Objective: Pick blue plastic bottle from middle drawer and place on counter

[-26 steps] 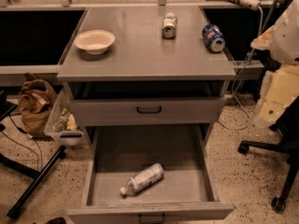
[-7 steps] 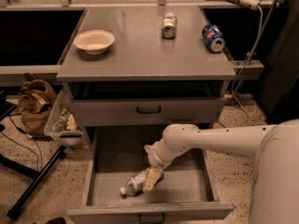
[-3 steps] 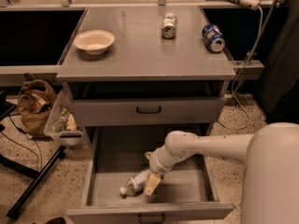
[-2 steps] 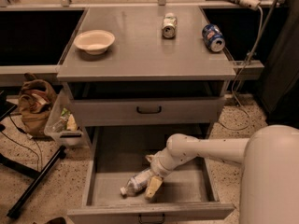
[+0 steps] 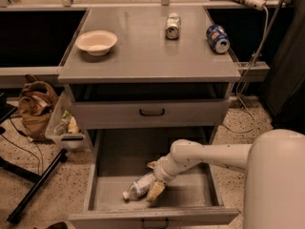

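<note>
The blue plastic bottle (image 5: 137, 188) lies on its side on the floor of the open middle drawer (image 5: 123, 152), white cap toward the front left. My gripper (image 5: 154, 178) is down in the drawer at the bottle's right end, its two tan fingers (image 5: 156, 191) apart, one on each side of the bottle's base. The bottle still rests on the drawer floor. My white arm reaches in from the lower right. The grey counter (image 5: 143, 56) is above, on top of the cabinet.
On the counter stand a white bowl (image 5: 96, 42) at the left and two soda cans (image 5: 173, 26) (image 5: 217, 38) at the back right. The upper drawer (image 5: 151, 112) is shut. A brown bag (image 5: 35, 106), a bin (image 5: 64, 125) and a black stand leg (image 5: 33, 185) are on the floor at the left.
My gripper has come into the drawer from out of view and, over the last second, settled slightly lower around the bottle's right end. The bottle has not moved.
</note>
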Controlling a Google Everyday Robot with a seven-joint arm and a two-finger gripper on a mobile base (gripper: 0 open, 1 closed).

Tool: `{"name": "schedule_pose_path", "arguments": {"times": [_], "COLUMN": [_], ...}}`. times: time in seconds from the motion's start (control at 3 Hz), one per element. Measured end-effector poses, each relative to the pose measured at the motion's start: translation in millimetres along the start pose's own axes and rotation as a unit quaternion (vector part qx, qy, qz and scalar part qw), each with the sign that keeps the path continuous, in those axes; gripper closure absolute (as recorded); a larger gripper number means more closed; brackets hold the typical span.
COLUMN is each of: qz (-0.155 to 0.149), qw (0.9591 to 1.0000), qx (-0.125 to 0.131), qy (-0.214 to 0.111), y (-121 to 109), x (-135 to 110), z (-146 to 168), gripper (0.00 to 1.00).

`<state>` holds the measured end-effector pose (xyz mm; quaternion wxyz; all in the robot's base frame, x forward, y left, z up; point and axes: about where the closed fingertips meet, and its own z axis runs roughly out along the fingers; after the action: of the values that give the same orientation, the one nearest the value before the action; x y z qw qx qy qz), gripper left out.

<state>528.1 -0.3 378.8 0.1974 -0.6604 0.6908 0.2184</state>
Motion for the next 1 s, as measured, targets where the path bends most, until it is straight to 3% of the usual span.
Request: {"name": "schedule_pose_path", "arguments": {"times": [0.67,1.0], "qz": [0.000,-0.003], "qw": [1.0000,0.9999], "qx": [0.000,0.013], "qy": [0.000,-0.005], "y": [0,-3], "x": [0,-8], "z": [0,-20], "gripper": [0.64,0.88]}}
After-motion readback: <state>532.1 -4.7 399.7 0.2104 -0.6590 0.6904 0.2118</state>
